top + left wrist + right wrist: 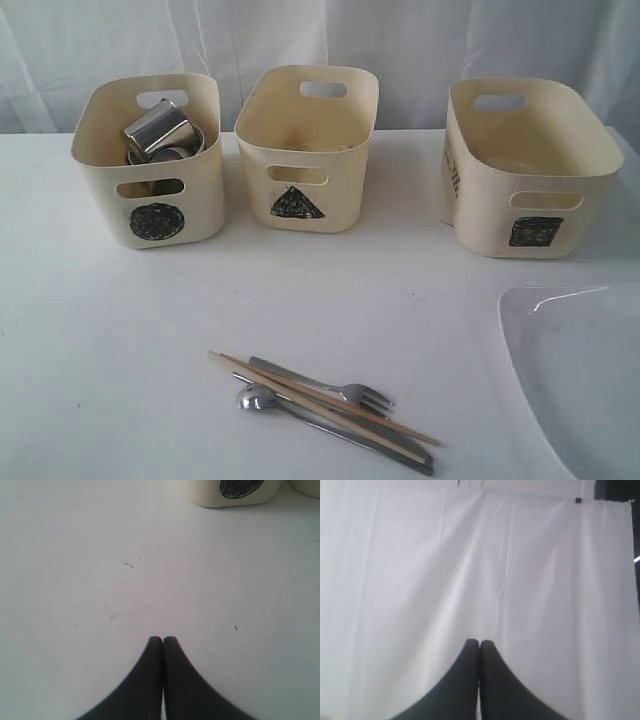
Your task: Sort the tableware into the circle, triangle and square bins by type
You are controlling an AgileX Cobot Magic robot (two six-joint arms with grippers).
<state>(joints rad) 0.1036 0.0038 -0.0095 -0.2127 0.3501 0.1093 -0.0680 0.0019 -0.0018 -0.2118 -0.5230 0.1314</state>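
Note:
Three cream bins stand in a row at the back: the circle bin (150, 165) on the left holds steel mugs (160, 130), the triangle bin (305, 150) is in the middle, the square bin (525, 170) on the right. Near the front lie the wooden chopsticks (320, 398), a fork (345, 390), a spoon (258, 400) and a knife (400, 458) in a loose pile. The white plate (580, 370) sits at the front right. My left gripper (163, 639) is shut over bare table, with the circle bin (235, 492) ahead of it. My right gripper (479, 642) is shut, facing a white curtain. Neither gripper shows in the exterior view. The small white bowl is not visible.
A white curtain (320, 40) hangs behind the table. The white tabletop (120, 340) stretches between the bins and the cutlery.

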